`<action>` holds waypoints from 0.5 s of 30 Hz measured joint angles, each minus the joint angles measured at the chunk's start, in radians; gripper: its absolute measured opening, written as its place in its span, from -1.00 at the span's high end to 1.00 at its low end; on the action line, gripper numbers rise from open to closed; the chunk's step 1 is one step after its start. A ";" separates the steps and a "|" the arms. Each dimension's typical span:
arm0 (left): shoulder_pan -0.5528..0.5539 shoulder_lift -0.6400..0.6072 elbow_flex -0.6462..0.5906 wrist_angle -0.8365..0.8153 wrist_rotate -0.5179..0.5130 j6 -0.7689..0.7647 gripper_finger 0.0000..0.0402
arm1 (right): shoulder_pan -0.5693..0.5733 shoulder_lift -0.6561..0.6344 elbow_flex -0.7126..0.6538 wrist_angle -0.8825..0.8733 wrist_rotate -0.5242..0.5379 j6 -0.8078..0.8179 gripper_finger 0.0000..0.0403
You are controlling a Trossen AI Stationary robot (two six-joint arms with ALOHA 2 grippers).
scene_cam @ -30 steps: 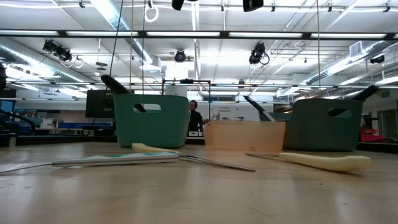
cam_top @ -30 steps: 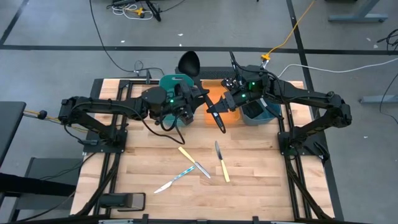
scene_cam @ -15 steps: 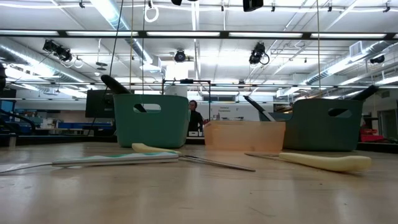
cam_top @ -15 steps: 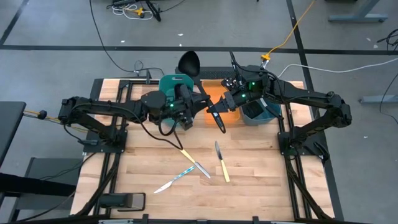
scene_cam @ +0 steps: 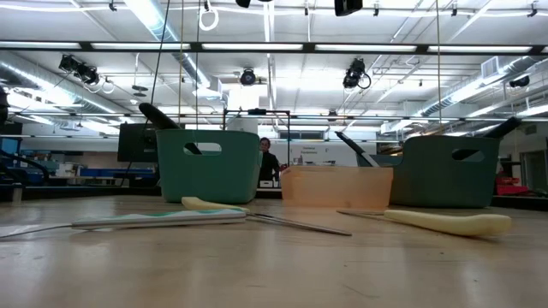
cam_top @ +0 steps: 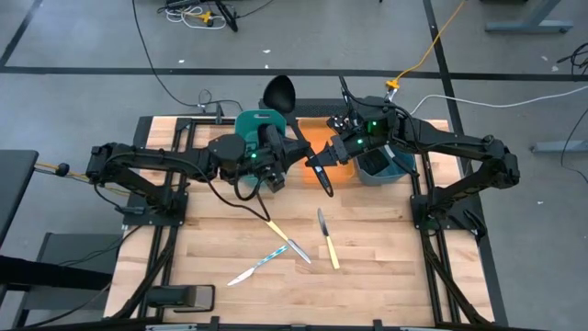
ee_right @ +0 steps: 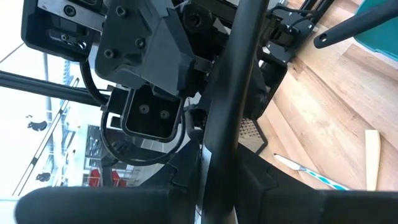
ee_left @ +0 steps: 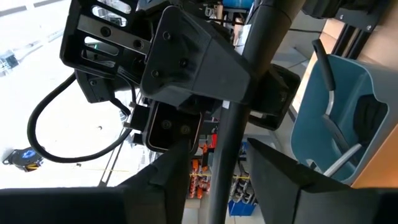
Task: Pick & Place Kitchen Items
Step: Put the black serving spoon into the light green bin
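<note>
A long black ladle [cam_top: 278, 92] hangs in the air between my two arms, over the orange tray [cam_top: 317, 138], with its bowl toward the far edge. My right gripper [cam_top: 325, 158] is shut on its shaft. My left gripper [cam_top: 290, 147] is open, and its fingers [ee_left: 168, 186] stand on either side of the same shaft [ee_left: 227, 143] with a little gap. Two knives with pale yellow handles [cam_top: 276, 227] [cam_top: 329, 250] and one with a light-blue handle [cam_top: 266, 260] lie flat on the wood. More utensils stand in the right bin [ee_left: 336, 130]. My right gripper pinches the ladle's shaft [ee_right: 227, 118] between its two fingers, which lie across it. It comes roughly level from the table's right side. The ladle is lifted clear, with its bowl [cam_top: 278, 92] past the far side and its handle end [cam_top: 323, 179] toward the near side.
A teal bin [cam_top: 255, 121] sits far left of the tray and a second bin [cam_top: 381, 165] far right, under the right arm. In the low view the bins [scene_cam: 208, 167] [scene_cam: 449, 171] and tray [scene_cam: 336, 186] stand behind the knives [scene_cam: 445, 222]. A person stands far behind.
My left gripper has closed a little around the ladle's shaft, but is still part open. The ladle and my right gripper have stayed where they were.
</note>
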 joint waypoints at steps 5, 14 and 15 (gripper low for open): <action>0.000 0.000 0.000 0.000 0.000 0.016 0.31 | 0.000 0.000 0.000 0.000 -0.002 0.001 0.65; 0.000 0.000 0.000 0.000 0.000 0.019 0.39 | 0.000 0.000 0.000 -0.004 -0.023 0.019 0.65; 0.000 0.000 0.000 0.000 0.000 0.019 0.39 | 0.000 0.000 0.000 -0.003 -0.024 0.023 0.65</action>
